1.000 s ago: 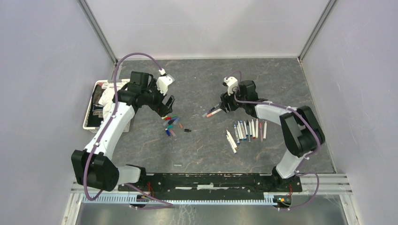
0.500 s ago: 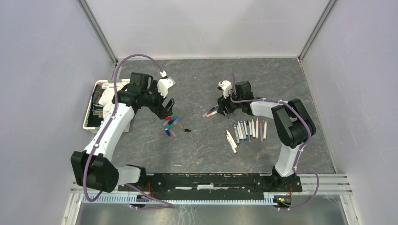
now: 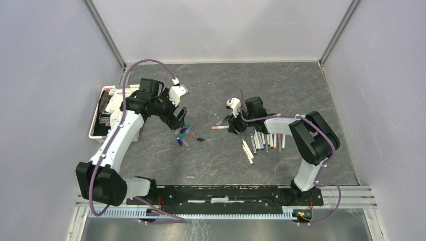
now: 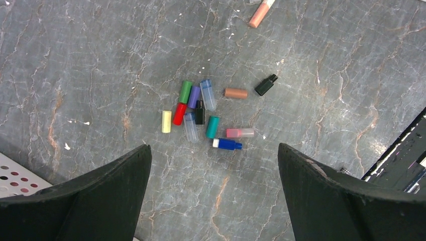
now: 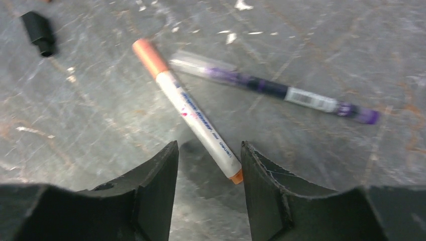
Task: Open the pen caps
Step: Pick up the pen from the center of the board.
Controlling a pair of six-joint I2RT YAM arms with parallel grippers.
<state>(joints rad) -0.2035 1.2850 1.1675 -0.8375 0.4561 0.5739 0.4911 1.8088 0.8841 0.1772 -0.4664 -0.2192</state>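
your left jaws: wide open, empty, above loose caps (image 4: 203, 113) on desk (image 4: 75, 60). right jaws: part open, either side of orange pen (image 5: 193, 113) end, no grip. other pens (image 3: 263, 139) in row beside.

Pale lilac walls (image 3: 45, 75) enclose a dark grey marbled tabletop (image 3: 281, 80); metal posts (image 3: 104, 34) rise at the upper left and right corners

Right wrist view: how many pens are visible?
2. Orange-capped pen points into the gap between the fingers; purple pen lies just beyond it. More may sit outside this view.
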